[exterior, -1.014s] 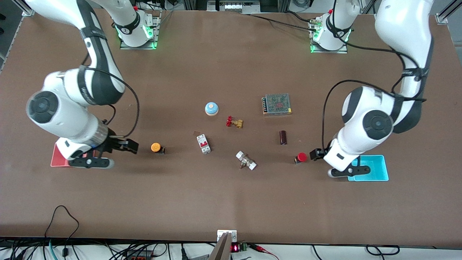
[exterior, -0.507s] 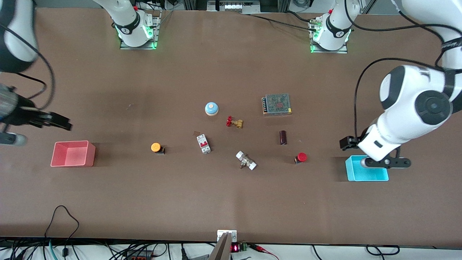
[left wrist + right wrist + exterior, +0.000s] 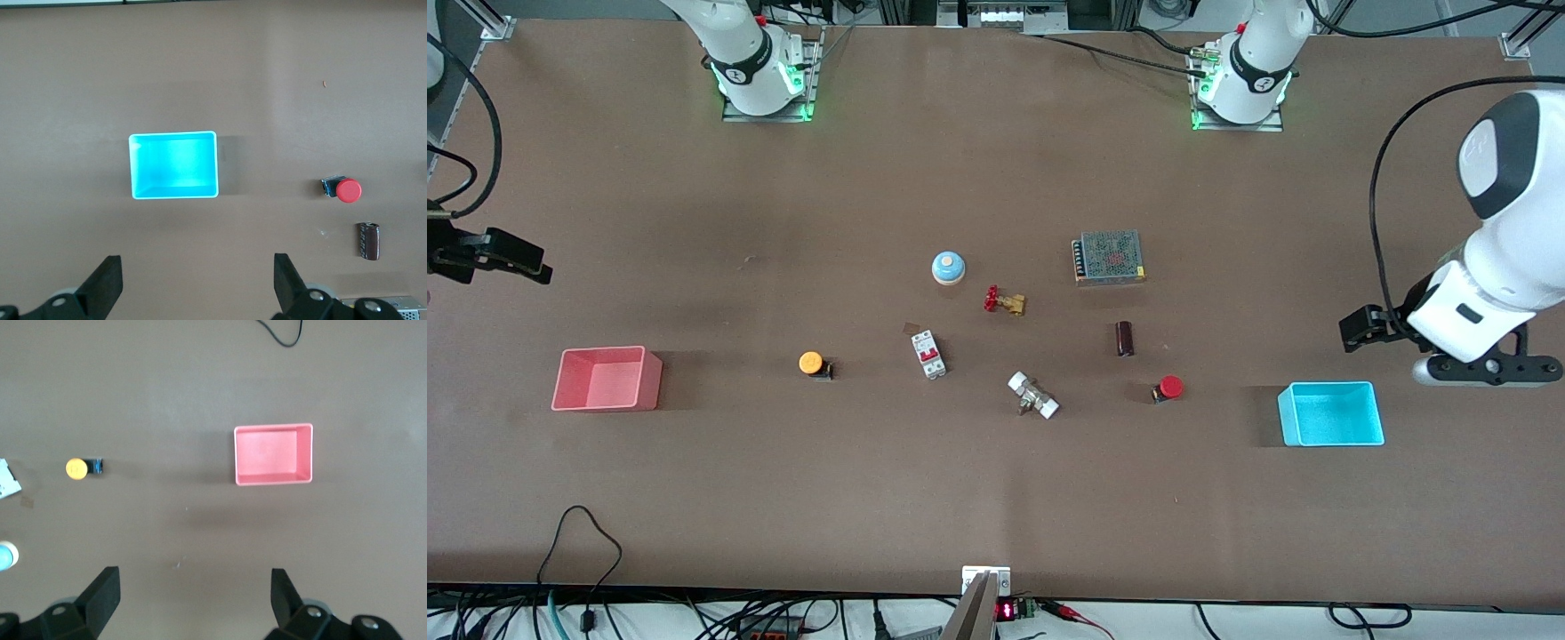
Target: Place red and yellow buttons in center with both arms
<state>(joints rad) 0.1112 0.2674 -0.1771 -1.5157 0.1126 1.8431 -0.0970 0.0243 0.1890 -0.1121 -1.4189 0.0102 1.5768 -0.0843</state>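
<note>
The red button [image 3: 1169, 388] lies on the brown tabletop [image 3: 978, 427], toward the left arm's end, beside the cyan bin [image 3: 1332, 413]. The yellow button [image 3: 811, 363] lies toward the right arm's end, between the pink bin [image 3: 605, 379] and the middle. My left gripper [image 3: 1356, 331] is open and empty, up in the air near the cyan bin. My right gripper [image 3: 520, 260] is open and empty, raised at the table's end near the pink bin. The left wrist view shows the red button [image 3: 347, 191] and my left gripper [image 3: 197, 283]. The right wrist view shows the yellow button [image 3: 77, 468] and my right gripper [image 3: 193, 593].
Around the middle are a blue-domed button [image 3: 949, 267], a red-handled brass valve [image 3: 1003, 301], a mesh power supply [image 3: 1109, 256], a white breaker [image 3: 928, 354], a dark cylinder [image 3: 1125, 339] and a white-ended fitting [image 3: 1033, 396].
Both arms have risen and swung outward, away from the buttons toward the table's ends. The buttons and other objects have not moved.
</note>
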